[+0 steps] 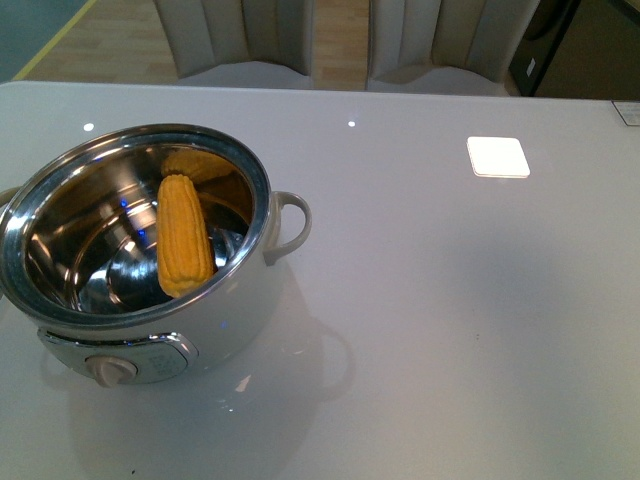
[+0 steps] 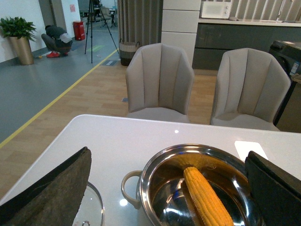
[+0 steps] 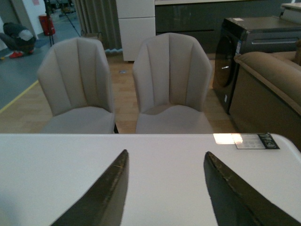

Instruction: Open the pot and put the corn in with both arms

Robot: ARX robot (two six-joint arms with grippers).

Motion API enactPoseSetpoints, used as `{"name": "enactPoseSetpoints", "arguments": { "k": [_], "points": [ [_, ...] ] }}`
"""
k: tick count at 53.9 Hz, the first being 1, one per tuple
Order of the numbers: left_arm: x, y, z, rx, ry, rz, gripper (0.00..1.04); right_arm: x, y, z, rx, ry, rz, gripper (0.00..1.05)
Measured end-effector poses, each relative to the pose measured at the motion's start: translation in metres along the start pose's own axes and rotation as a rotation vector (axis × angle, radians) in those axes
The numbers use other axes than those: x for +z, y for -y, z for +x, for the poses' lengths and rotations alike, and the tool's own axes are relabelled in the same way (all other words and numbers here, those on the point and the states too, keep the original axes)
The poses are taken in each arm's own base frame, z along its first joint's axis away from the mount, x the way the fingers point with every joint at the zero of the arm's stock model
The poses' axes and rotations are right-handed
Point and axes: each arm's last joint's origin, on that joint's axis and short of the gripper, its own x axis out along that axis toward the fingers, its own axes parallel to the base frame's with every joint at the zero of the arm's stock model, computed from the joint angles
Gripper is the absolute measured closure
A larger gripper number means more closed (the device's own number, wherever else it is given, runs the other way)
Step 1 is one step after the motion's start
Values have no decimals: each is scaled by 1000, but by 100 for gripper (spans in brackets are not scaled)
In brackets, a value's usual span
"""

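Pot (image 1: 150,300): open, lower left of front frame, on worktop (image 1: 450,320) | Corn (image 1: 184,236): inside pot, leaning on steel wall | My left hand (image 2: 169,188): fingers apart, above pot, empty | My right hand (image 3: 164,193): fingers apart, over bare worktop, empty | Glass lid (image 2: 91,207): flat beside pot

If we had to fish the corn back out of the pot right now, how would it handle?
Probably rigid: the corn holds its straight shape while leaning on the pot wall. Being round and tapered, it would likely roll or slide on the shiny steel if nudged. The kernel rows look bumpy, so it should offer fair grip.
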Motion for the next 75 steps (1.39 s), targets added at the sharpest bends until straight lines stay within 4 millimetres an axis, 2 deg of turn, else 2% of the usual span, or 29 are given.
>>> {"name": "enactPoseSetpoints", "arguments": {
  "k": [5, 12, 17, 28, 33, 49, 75],
  "points": [
    [0, 0, 0, 0, 0, 0, 7, -7, 5, -12, -7, -7, -9, 73],
    [0, 0, 0, 0, 0, 0, 7, -16, 11, -32, 8, -16, -24, 103],
    [0, 0, 0, 0, 0, 0, 7, -19, 21, -44, -6, -14, -26, 103],
    [0, 0, 0, 0, 0, 0, 7, -25, 22, -61, -3, -15, -26, 103],
    [0, 0, 0, 0, 0, 0, 7, -34, 22, -68, -3, -13, -26, 103],
    [0, 0, 0, 0, 0, 0, 7, -27, 22, -84, -3, 8, -26, 103],
    [0, 0, 0, 0, 0, 0, 7, -25, 22, -97, -3, 17, -26, 103]
  ]
}}
